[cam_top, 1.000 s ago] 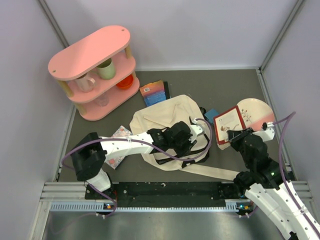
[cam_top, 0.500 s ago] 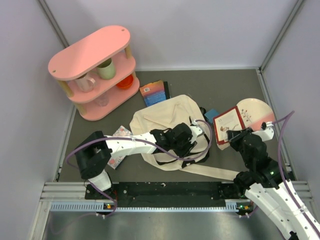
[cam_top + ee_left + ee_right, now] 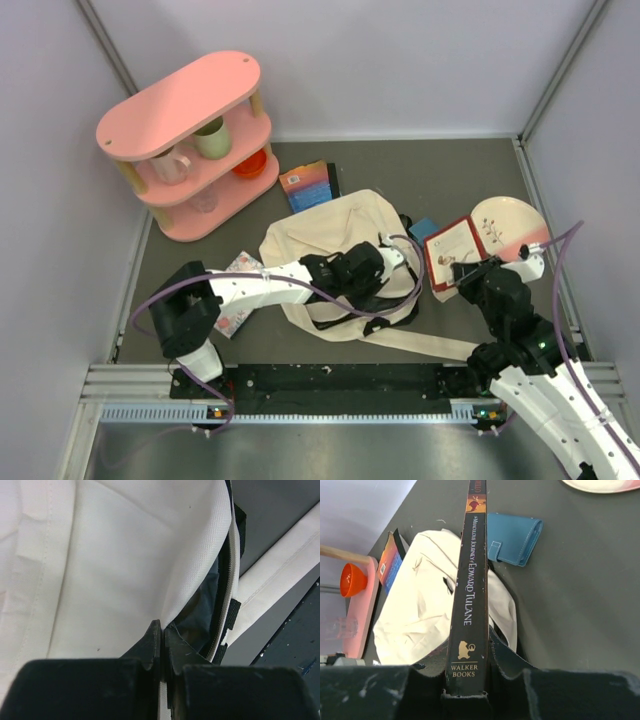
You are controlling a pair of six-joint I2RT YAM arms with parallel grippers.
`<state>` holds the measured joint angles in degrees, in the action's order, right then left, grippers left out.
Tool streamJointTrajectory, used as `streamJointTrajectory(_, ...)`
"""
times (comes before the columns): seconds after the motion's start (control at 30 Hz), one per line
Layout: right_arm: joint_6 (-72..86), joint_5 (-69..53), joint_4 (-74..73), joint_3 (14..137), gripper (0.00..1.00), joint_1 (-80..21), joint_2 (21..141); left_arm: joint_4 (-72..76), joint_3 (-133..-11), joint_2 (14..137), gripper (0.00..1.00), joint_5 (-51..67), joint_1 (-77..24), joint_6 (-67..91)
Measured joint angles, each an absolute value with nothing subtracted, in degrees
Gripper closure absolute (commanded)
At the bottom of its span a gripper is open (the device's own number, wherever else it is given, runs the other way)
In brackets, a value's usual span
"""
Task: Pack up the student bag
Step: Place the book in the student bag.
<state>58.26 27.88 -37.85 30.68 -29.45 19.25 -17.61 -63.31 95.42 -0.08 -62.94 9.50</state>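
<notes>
**While the left arm pinches the bag, the right grips a book**

Where the bag (image 3: 335, 235) lies flat in the middle of the table (image 3: 450, 170), one long strap trails from it toward the right arm's base. The left gripper (image 3: 161, 635) has its fingers pressed together on the cream cloth at the bag's zipped mouth. Only the left wrist view shows this, with the dark lining and the zip teeth just beside the tips.

The right gripper (image 3: 468, 680) is clamped on a book (image 3: 469, 590), held on edge just right of the bag. The right wrist view gives the spine: "Miraculous Journey of Edward Tulane" and "Walker Books". The top view shows its red-bordered cover instead.

One blue wallet (image 3: 514, 532) lies between bag and book. One plate (image 3: 515, 222) sits beyond the book, near the right wall.

A second book (image 3: 308, 185), blue and orange, lies just beyond the bag. One patterned booklet (image 3: 236, 268) lies partly under the left arm.

One pink shelf (image 3: 190, 130) stands at far left. It holds two mugs, one orange bowl (image 3: 250, 163) and one clear glass (image 3: 203, 200).
</notes>
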Motion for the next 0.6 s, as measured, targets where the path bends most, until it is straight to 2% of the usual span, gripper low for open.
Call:
streamJointTrajectory(0.3,56.88,22.48,-38.57,31.48,1.00,-29.45,18.33,-21.93,-70.17,94.94,1.00,-1.52,-56.40,11.07)
streamJointTrajectory(0.47,54.11,18.28,-40.66,36.38,1.00,-29.45,15.20,-23.70,-75.92,94.35,1.00,-2.96,-50.78,12.32)
streamJointTrajectory(0.6,51.07,11.40,-40.95,42.59,1.00,-29.45,14.76,-24.51,-80.88,94.08,1.00,-4.01,-50.33,12.34)
